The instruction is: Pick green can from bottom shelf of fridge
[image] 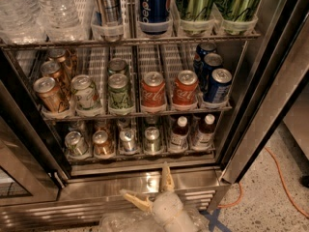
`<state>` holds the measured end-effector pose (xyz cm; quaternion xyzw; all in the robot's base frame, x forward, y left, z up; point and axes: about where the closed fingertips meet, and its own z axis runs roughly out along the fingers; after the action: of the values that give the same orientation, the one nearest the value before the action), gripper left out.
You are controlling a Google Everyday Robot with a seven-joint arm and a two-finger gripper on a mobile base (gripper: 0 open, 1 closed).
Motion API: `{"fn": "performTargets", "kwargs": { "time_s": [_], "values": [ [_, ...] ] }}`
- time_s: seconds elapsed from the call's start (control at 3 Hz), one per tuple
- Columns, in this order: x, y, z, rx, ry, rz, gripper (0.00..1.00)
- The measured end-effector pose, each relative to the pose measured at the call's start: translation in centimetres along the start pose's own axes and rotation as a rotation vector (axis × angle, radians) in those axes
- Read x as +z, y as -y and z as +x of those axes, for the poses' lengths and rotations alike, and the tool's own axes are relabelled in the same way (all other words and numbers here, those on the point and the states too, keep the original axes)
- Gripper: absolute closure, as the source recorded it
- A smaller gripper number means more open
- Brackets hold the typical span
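Filling the view, the fridge: stainless steel, interior in plain sight. The upper edge cuts off its top, and its steel base panel runs directly below the green can.
Floor: speckled, below and right of the green can. An orange cable crosses it and runs off the right edge.
Top rack: far above the green can. The water bottles, a Pepsi can and the tall green cans all lose their upper parts to the edge.
Middle rack: directly above the green can, with two red Coca-Cola cans in front. Green-and-white patterned cans sit up and left of it, and blue cans up and right. The rear rows are partly hidden by the front ones.
Bottom shelf: the lowest wire rack, carrying the green can in its front row. The space behind that row is dark and hard to read.
Gripper: in front of the base panel, below the green can and clear of it. Its two pale fingers are spread wide in a V, holding nothing. One points up toward the shelf, just right of the can's lane; the other angles left. The wrist is cut off by the lower edge.
Bottles: two dark ones with white caps, right of the green can.
Green can: upright with its silver top showing, near the middle of the bottom shelf's front row.
Silver-blue can: just left of the green can.
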<state>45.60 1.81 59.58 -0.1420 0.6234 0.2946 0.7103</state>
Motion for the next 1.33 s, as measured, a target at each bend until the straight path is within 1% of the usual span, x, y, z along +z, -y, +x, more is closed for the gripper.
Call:
{"fn": "performTargets", "kwargs": {
  "time_s": [0.33,0.67,1.0,1.33],
  "values": [
    [0.6,2.0,0.5,-0.023,-0.064,0.056,0.0],
    [1.1,4.0,1.0,-0.009,-0.099,0.101,0.0],
    [1.7,5.1,1.6,-0.015,-0.11,0.112,0.0],
    [2.4,5.7,1.9,-0.066,-0.119,0.108,0.0]
  ]
}}
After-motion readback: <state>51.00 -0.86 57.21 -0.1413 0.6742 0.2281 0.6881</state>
